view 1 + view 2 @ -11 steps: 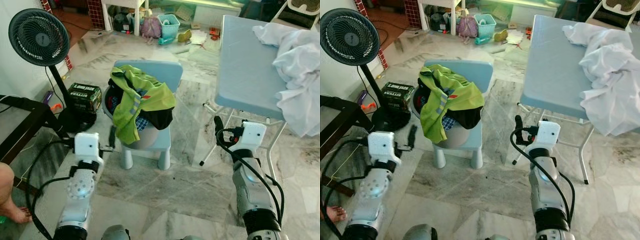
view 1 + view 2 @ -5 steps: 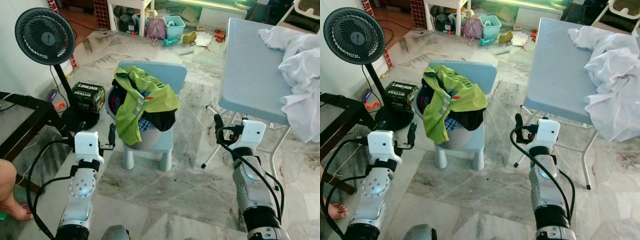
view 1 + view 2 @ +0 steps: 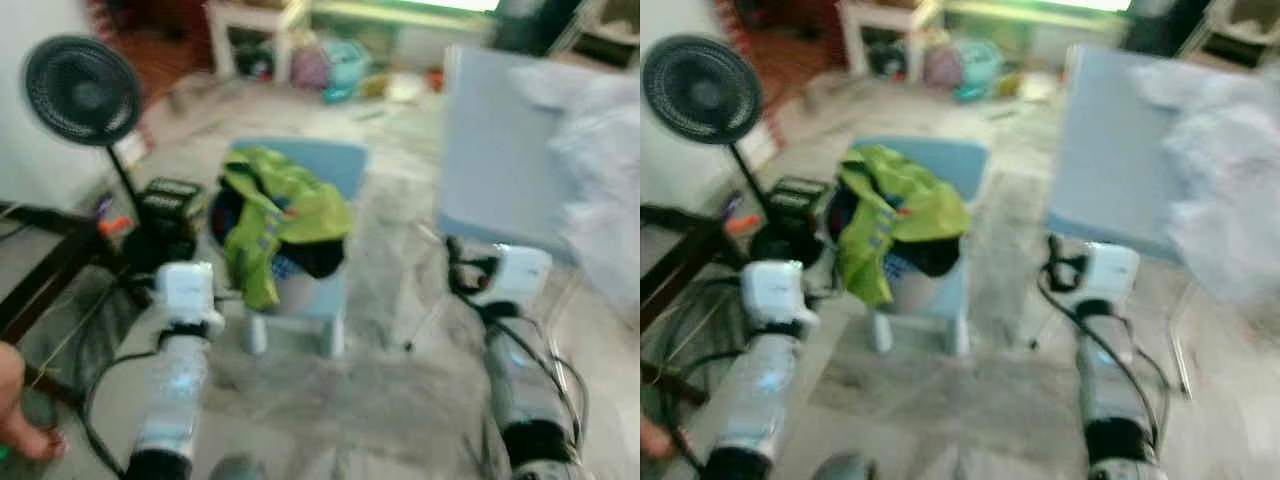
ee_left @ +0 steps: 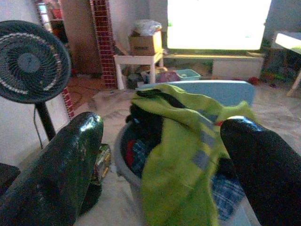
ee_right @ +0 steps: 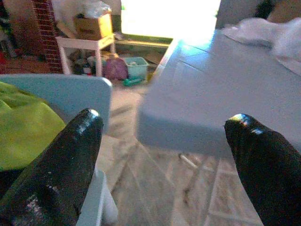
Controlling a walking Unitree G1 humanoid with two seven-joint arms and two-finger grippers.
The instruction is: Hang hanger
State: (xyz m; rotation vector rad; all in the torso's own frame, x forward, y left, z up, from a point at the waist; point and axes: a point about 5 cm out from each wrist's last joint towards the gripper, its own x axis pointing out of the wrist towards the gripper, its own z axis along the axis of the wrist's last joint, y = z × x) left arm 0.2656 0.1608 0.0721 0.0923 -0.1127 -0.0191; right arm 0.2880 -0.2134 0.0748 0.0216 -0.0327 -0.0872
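Judging the risks first, the greatest is that no hanger can be made out anywhere, so a reach may be begun toward the wrong pile; the head views are smeared, which suggests the camera is in motion, and a grasp attempted under such blur could be misplaced. A second risk is seen at the left gripper (image 4: 155, 155), whose fingers are spread wide and empty directly before the laundry basket (image 4: 123, 157): the yellow-green shirt (image 4: 188, 155) draped over the rim could be snagged and dragged off, or the small blue chair (image 3: 300, 160) bearing the basket could be nudged. The right gripper (image 5: 162, 160), likewise spread wide with nothing held, is pointed at the edge of the blue folding table (image 5: 221, 94), and its thin legs could be struck if the arm is driven ahead. By count, from largest down: one folding table ahead of the right jaws, one heap of white cloth (image 3: 1225, 170) on its far part, one blue chair, one standing fan (image 3: 82, 92) off to the outer side of the left jaws, one basket of clothes, one yellow-green shirt on top, two grippers, and a person's bare foot (image 3: 15, 415) at the floor's edge.
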